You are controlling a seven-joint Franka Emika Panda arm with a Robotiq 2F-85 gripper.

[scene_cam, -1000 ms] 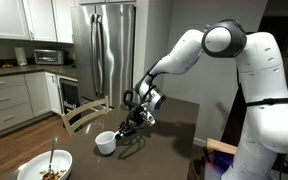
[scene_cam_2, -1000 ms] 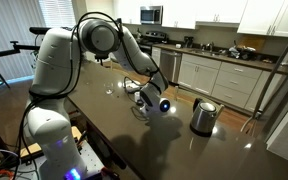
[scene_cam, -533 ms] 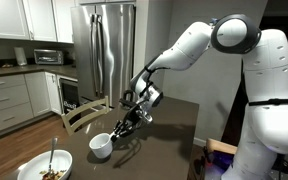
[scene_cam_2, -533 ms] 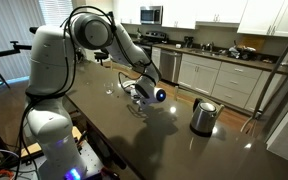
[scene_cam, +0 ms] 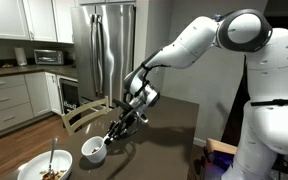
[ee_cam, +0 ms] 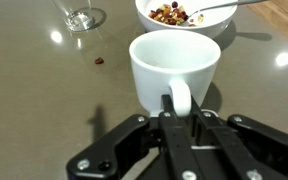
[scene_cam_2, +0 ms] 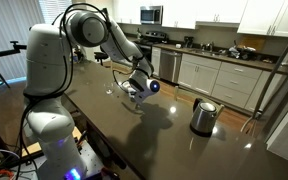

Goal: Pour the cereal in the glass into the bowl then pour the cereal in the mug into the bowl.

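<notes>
The mug (ee_cam: pixel 169 62) sits upright right in front of the wrist cam, handle turned back toward you. Your end effector (ee_cam: pixel 177 108) is clamped shut on that handle, which makes sense: a handle grip lets you tip it by rolling the wrist. You can see into it from this angle, and I can't tell if it's off the surface (ee_cam: pixel 34 95).

Just past it on the far side is the bowl (ee_cam: pixel 199 27), with cereal (ee_cam: pixel 170 13) and a spoon (ee_cam: pixel 219 10) in it. The glass (ee_cam: pixel 81 14) stands far left and looks empty, so I'd guess the first pour is done. One stray bit (ee_cam: pixel 99 60) lies between glass and mug. Mind that spoon when you tip.
</notes>
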